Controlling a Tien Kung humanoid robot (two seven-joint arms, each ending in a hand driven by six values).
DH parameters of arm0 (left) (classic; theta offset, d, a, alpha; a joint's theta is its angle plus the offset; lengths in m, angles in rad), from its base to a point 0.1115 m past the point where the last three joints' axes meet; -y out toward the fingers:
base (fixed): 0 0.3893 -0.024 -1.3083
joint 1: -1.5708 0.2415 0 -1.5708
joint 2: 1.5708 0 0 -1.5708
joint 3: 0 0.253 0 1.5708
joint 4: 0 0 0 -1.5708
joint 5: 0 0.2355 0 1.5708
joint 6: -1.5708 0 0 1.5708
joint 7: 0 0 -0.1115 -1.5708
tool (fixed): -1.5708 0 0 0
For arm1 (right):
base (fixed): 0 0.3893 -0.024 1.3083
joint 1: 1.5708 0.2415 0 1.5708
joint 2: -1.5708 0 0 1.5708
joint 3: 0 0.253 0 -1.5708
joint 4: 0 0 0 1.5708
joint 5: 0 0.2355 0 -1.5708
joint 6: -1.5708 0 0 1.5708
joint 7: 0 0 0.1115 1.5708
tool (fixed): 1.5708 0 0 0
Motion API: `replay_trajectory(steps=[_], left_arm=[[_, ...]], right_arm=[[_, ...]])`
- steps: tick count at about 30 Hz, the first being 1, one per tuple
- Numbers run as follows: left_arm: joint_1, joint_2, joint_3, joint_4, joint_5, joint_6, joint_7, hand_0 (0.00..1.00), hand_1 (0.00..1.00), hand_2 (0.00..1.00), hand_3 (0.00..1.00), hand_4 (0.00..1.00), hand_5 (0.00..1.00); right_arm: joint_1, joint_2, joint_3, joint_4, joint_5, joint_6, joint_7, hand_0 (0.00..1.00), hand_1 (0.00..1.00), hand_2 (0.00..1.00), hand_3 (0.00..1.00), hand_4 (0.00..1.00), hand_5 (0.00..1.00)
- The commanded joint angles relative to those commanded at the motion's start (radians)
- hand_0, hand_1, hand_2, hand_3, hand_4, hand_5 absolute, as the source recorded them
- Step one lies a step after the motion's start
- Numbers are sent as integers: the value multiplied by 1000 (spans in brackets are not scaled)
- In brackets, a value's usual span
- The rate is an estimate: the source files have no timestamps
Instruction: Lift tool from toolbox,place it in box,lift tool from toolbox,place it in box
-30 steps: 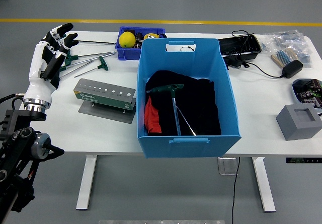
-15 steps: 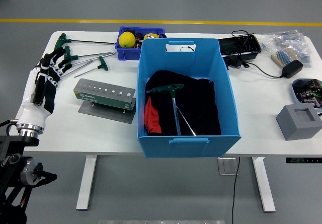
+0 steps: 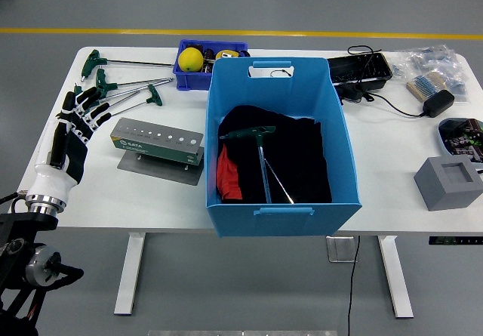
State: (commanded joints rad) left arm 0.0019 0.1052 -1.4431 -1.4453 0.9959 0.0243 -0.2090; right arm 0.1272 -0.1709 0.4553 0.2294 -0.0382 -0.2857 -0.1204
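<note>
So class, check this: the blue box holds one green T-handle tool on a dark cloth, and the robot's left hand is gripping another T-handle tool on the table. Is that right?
Not quite. The head view shows the left hand with fingers spread, holding nothing, near the T-handle tools lying on the table. The rest stands: the blue box does hold one green T-handle tool on a dark cloth.

Smooth blue plastic box (image 3: 281, 219) holds matt black cloth (image 3: 294, 151).

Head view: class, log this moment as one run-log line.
left hand: open, empty, over table's left edge | T-handle tool: in blue box | loose T-handle tools: on table | right hand: not in view
</note>
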Motion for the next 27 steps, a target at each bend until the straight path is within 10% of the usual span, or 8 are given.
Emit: replay_trajectory(steps=[27], left_arm=[[-29, -8, -16, 8, 15, -9, 23, 801, 852, 905, 821, 929, 894]], right_arm=[[13, -4, -23, 2, 28, 5, 8, 628, 598, 674, 545, 755, 664]])
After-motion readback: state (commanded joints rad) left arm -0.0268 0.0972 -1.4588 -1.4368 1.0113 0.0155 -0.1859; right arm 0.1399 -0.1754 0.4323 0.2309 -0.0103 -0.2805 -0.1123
